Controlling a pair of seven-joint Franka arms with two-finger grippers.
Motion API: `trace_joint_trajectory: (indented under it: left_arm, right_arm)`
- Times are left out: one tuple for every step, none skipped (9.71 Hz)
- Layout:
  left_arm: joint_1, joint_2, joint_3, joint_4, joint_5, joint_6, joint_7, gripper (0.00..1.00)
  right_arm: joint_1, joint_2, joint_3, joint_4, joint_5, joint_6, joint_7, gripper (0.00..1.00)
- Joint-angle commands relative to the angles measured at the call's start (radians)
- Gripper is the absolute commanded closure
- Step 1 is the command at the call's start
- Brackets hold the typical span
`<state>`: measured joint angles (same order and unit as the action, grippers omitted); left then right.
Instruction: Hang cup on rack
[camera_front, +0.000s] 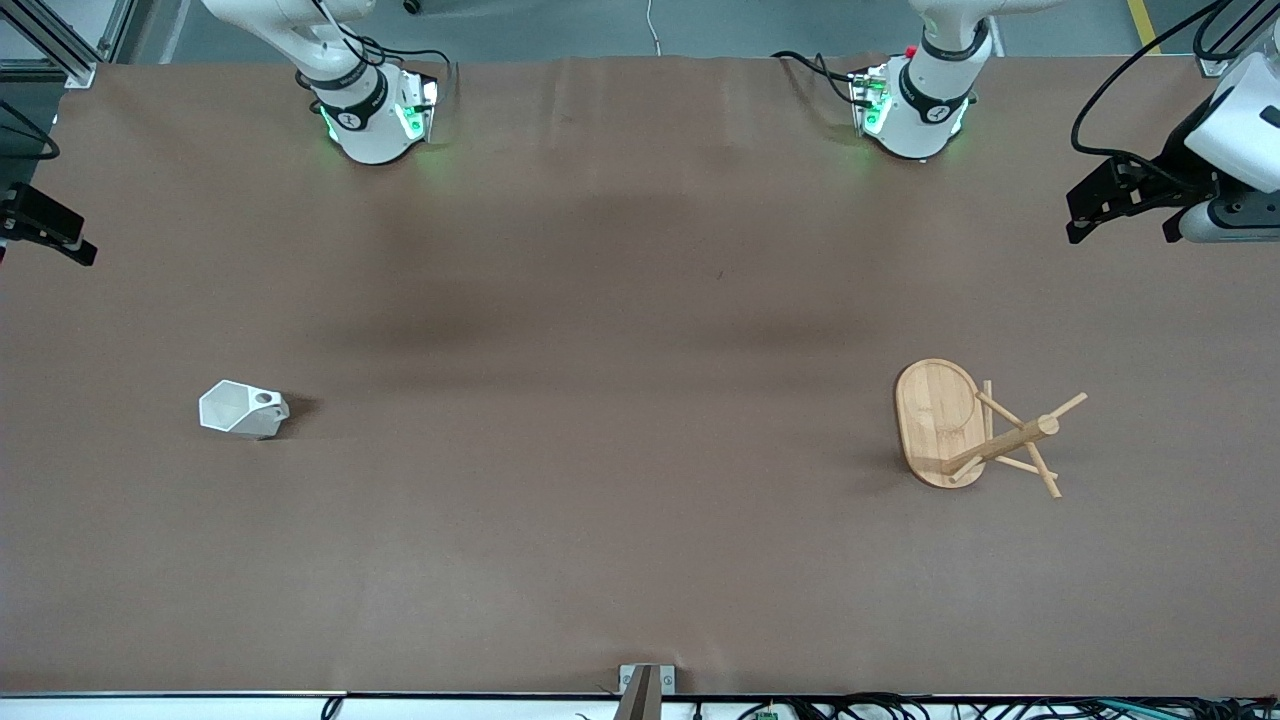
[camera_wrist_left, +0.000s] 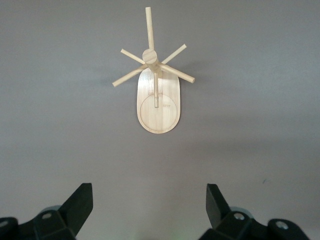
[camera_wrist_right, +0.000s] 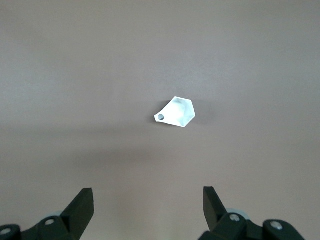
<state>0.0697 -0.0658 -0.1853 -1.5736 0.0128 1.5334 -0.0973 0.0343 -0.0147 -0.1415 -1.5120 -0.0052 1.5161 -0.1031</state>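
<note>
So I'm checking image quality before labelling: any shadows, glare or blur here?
Front view: soft broad shadows across the table, a small dark one beside the cup, green glow at both arm bases. Left wrist view: the rack is sharp, with faint shadow. Right wrist view: the cup is overexposed, its facets washed out.

brown table (camera_front: 640, 520), two things on it
cup (camera_front: 243, 409) toward the right arm's end, seemingly on its side; rack (camera_front: 960, 425) standing toward the left arm's end, well apart.

Left hand (camera_wrist_left: 149, 205) and right hand (camera_wrist_right: 148, 207) both raised, fingers spread wide, empty.
</note>
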Motion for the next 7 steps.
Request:
trace_joint_trajectory:
  left_arm:
    - [0.004,0.026,-0.003,0.003,0.001,-0.016,0.001,0.0]
    - [0.002,0.029,-0.003,0.004,0.001,-0.016,0.001,0.0]
    - [0.004,0.031,-0.003,0.004,0.001,-0.016,0.001,0.0]
    - [0.004,0.031,-0.003,0.004,0.001,-0.016,0.001,0.0]
    - [0.004,0.031,-0.003,0.004,0.001,-0.016,0.001,0.0]
    - [0.004,0.031,-0.003,0.004,0.001,-0.016,0.002,0.0]
    - [0.004,0.031,-0.003,0.004,0.001,-0.016,0.002,0.0]
  right_arm:
    - [-0.019,-0.004,0.006,-0.016,0.02,0.027,-0.015,0.03]
    - [-0.019,0.004,0.006,-0.023,0.019,0.044,-0.017,0.03]
    - [-0.027,0.021,0.005,-0.043,0.019,0.074,-0.021,0.04]
    - [-0.039,0.036,0.005,-0.084,0.019,0.129,-0.024,0.04]
    - [-0.05,0.05,0.005,-0.136,0.019,0.2,-0.033,0.04]
    - [-0.065,0.071,0.005,-0.202,0.019,0.296,-0.067,0.05]
    - [-0.085,0.097,0.005,-0.261,0.019,0.387,-0.093,0.05]
